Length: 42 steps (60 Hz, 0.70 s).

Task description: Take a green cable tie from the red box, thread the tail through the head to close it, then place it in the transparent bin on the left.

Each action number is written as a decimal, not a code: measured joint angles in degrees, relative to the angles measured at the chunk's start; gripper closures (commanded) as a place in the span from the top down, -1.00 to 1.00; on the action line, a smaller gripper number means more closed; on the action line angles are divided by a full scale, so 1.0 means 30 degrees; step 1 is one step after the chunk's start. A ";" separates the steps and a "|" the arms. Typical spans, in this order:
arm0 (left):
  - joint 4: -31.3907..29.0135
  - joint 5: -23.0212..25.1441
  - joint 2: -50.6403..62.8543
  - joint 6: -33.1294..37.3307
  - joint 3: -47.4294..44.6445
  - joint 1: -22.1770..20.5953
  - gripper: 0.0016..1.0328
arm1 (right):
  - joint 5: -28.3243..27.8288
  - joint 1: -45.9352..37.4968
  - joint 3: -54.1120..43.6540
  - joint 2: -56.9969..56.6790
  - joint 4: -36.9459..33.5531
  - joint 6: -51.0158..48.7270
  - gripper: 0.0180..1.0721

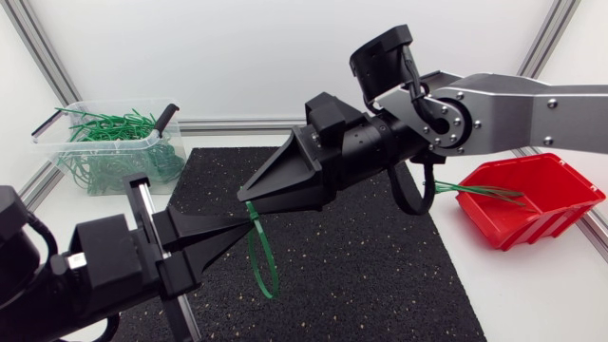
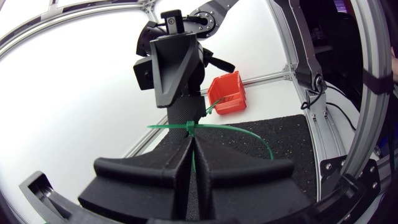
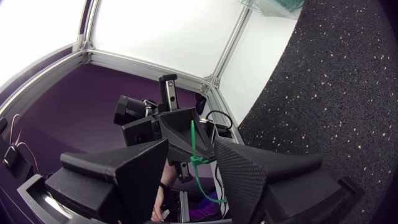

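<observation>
At far left, a transparent plastic bin (image 1: 95,142) holds closed green ties. The left gripper (image 1: 237,223) is pinched tight on a looped green plastic cable tie (image 2: 189,127) above the black speckled mat (image 1: 380,275). The right gripper (image 1: 247,194) straddles the tie, fingers apart. The red plastic box (image 1: 560,204) sits far right.

You worked in a robotics lab cell: white panels (image 1: 237,57) in an aluminium frame (image 1: 237,126) walled the tabletop (image 1: 532,304), with its black mat (image 1: 380,275), red box (image 1: 546,204) and clear bin (image 1: 152,152).
</observation>
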 measured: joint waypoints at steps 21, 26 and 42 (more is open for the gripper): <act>0.0015 -0.0357 0.0138 0.0270 -0.0015 -0.0459 -0.92 | 0.0284 0.0219 0.0000 -0.0007 -0.0277 -0.0714 -0.82; 0.0015 -0.0597 0.0138 0.0270 -0.0022 -0.0554 -0.92 | 0.0291 0.0109 0.0000 -0.0007 -0.0277 -0.0838 -0.89; 0.0000 -0.1668 0.0131 0.0270 -0.0087 -0.1501 -0.92 | 0.0430 -0.0364 0.0087 -0.0058 -0.0372 -0.0809 -0.89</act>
